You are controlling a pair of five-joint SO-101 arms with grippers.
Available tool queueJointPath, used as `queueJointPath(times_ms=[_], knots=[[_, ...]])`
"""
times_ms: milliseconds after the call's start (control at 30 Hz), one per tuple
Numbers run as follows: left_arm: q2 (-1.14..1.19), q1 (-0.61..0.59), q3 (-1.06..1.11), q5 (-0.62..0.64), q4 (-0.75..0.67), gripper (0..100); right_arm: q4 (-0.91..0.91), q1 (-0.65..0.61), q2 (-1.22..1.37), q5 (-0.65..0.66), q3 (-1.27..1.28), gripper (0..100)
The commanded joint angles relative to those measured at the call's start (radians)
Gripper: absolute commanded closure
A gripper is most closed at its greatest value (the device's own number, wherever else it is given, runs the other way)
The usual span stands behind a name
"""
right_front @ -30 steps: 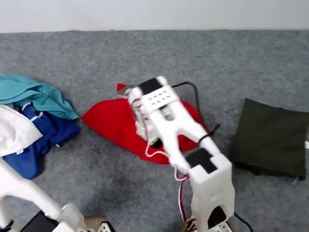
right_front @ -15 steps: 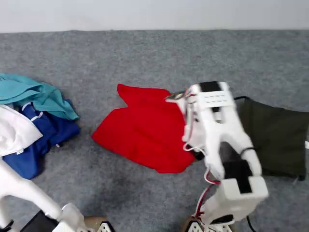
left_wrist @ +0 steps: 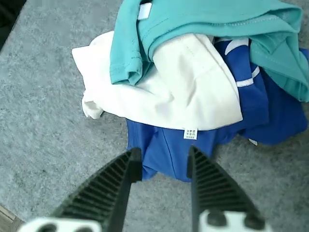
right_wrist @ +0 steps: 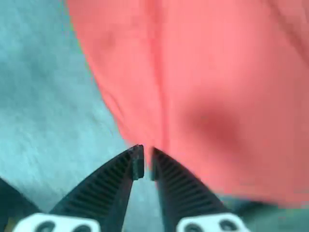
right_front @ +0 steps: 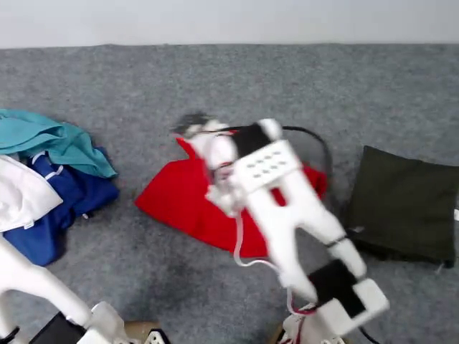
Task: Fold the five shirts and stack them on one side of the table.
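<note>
Moved above the crumpled red fabric shirt (right_front: pixel 172 201), at the middle of the grey carpeted table (right_front: pixel 301 79), with the right gripper (right_wrist: pixel 145 154), jaws nearly closed and empty. Hung the left gripper (left_wrist: pixel 164 154), jaws well apart and empty, above the heaped white cloth shirt (left_wrist: pixel 193 92), teal cloth shirt (left_wrist: pixel 203 19) and royal-blue cloth shirt (left_wrist: pixel 270 111) at its left side.

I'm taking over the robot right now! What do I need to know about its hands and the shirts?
Hands: left hand open over the blue shirt; right hand closed above the red shirt edge mid-table, holding nothing.
Teal shirt, white shirt and blue shirt lie heaped at one side; dark shirt lies folded opposite.
Done: one fold. Left: four folds, then stacking.
</note>
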Motion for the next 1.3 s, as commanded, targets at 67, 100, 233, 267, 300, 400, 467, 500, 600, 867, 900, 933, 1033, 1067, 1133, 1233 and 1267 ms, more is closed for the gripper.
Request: queueJointPath(times_ms=[67,100,233,267,300,400,467,500,600,867,900,933,1033,1067,1133,1233,1267], knots=[[-0.037,-0.002,-0.001,-0.025,-0.003,84,-0.03,-0.168,0.236,-0.121,-0.302,77.1],[-0.037,-0.002,-0.001,-0.025,-0.003,84,-0.025,-0.191,0.291,-0.13,-0.365,77.2],[-0.037,-0.002,-0.001,-0.025,-0.003,84,-0.022,-0.251,0.503,-0.13,-0.618,77.1],[-0.037,-0.002,-0.001,-0.025,-0.003,84,-0.022,-0.263,0.552,-0.13,-0.68,77.1],[-0.037,-0.002,-0.001,-0.025,-0.003,84,-0.022,-0.274,0.602,-0.13,-0.735,77.0],[-0.037,-0.002,-0.001,-0.025,-0.003,84,-0.022,-0.297,0.743,-0.13,-0.89,77.0],[-0.037,-0.002,-0.001,-0.023,-0.003,84,-0.025,-0.312,0.829,-0.13,-0.988,76.9],[-0.037,-0.002,-0.001,-0.023,-0.003,84,-0.025,-0.317,0.871,-0.13,-1.034,76.9],[-0.037,-0.002,0.001,-0.021,0.0,84,-0.021,-0.334,0.983,-0.135,-1.169,76.9],[-0.038,-0.002,0.005,-0.017,0.005,84,-0.021,-0.337,1.167,-0.132,-1.333,77.1],[-0.038,-0.002,0.005,-0.017,0.005,84,-0.021,-0.332,1.176,-0.132,-1.332,77.2],[-0.038,-0.002,0.005,-0.017,0.005,84,-0.021,-0.326,1.185,-0.132,-1.332,77.2],[-0.038,-0.002,0.005,-0.017,0.005,84,-0.015,-0.312,1.207,-0.13,-1.33,77.2],[-0.038,-0.002,0.005,-0.017,0.005,84,-0.004,-0.308,1.211,-0.133,-1.33,77.2],[-0.038,-0.002,0.005,-0.017,0.005,84,0.028,-0.298,1.216,-0.132,-1.33,77.9],[-0.038,-0.002,0.005,-0.017,0.005,84,0.074,-0.282,1.213,-0.13,-1.336,86.9],[-0.038,-0.002,0.005,-0.017,0.005,84,0.079,-0.274,1.213,-0.13,-1.338,91.3]])
